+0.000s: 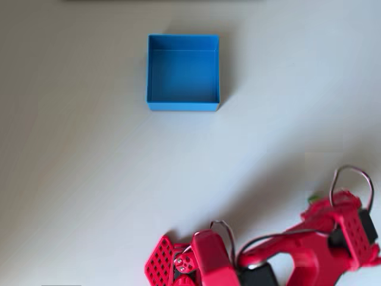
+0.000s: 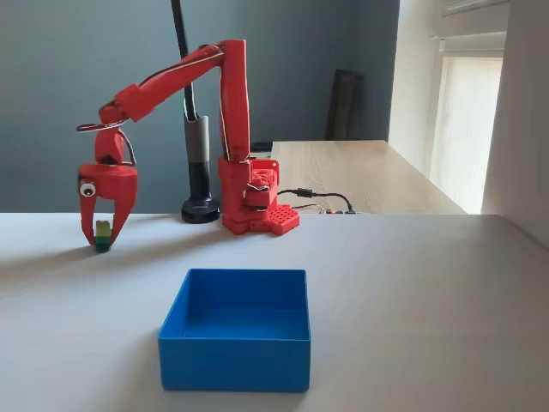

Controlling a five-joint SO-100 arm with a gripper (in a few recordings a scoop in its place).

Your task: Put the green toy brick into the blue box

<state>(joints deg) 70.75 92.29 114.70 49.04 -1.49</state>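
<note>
- Fixed view: red arm [image 2: 184, 73] reaches out from its base [image 2: 257, 202] toward picture left, wrist bent down, pincer [image 2: 101, 236] pointing at the desk [image 2: 412, 283]
- Pincer fingers sit one on each side of the green toy brick [image 2: 102, 235], tips low, at or just above the desk surface; fingers look closed against the brick's sides, so pincer reads as clamped on the green toy brick
- Whether the brick rests on the desk or is raised a hair off it: cannot tell from this view
- Brick stands upright between the fingers, lime top part, darker lower part
- A googly eye [image 2: 87, 188] is stuck on the pincer body, above the fingers
- Blue box [image 2: 236, 343] sits on the desk well apart from the pincer, nearer the camera and to picture right of it in the fixed view; open side up
- Black post [image 2: 199, 167] stands on the desk behind the arm, just beside the base
- Overhead view: arm [image 1: 297, 247] lies along the bottom edge, wrist end at lower right; a small sliver of green [image 1: 312, 197] peeks out at the upper edge of the wrist; pincer tips are hidden under the arm here
- Overhead view: blue box [image 1: 183, 106] is up and to the left of the wrist end, well apart, with bare desk [image 1: 89, 179] between
</note>
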